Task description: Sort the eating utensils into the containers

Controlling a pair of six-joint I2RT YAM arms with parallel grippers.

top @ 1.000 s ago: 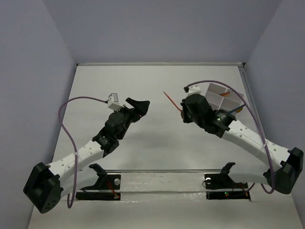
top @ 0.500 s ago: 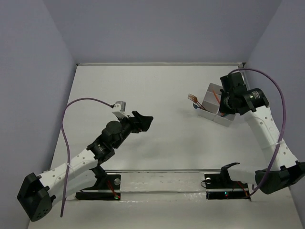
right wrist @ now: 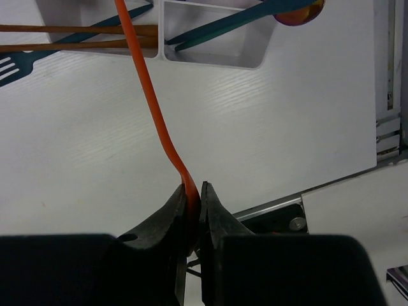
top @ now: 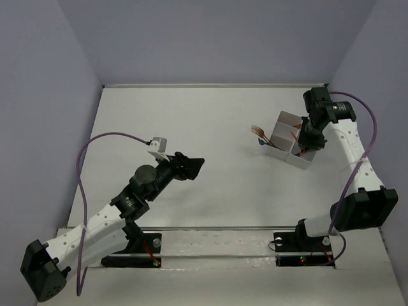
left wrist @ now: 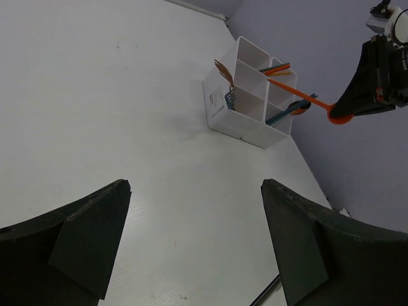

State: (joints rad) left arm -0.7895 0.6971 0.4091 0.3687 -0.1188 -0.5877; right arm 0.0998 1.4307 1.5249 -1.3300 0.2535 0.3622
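Observation:
The white six-compartment tray (top: 281, 136) stands at the table's far right, and shows in the left wrist view (left wrist: 220, 105). It holds teal utensils (right wrist: 223, 22) and copper-brown forks (top: 257, 131), which stick out to the left. My right gripper (right wrist: 194, 189) is shut on the bowl end of an orange spoon (right wrist: 153, 95). The spoon's handle slants into the tray (right wrist: 213, 60). In the top view the right gripper (top: 310, 139) hovers at the tray's right side. My left gripper (left wrist: 194, 191) is open and empty above bare table, well left of the tray (top: 191, 167).
A metal rail (top: 223, 228) runs along the near edge in front of the arm bases, and shows in the right wrist view (right wrist: 274, 207). Purple walls close in the table on three sides. A teal fork head (right wrist: 13, 67) pokes out at the tray's left.
My right arm swung from mid-table to the tray at the far right, carrying the orange spoon. My left gripper drifted slightly nearer and stayed open.

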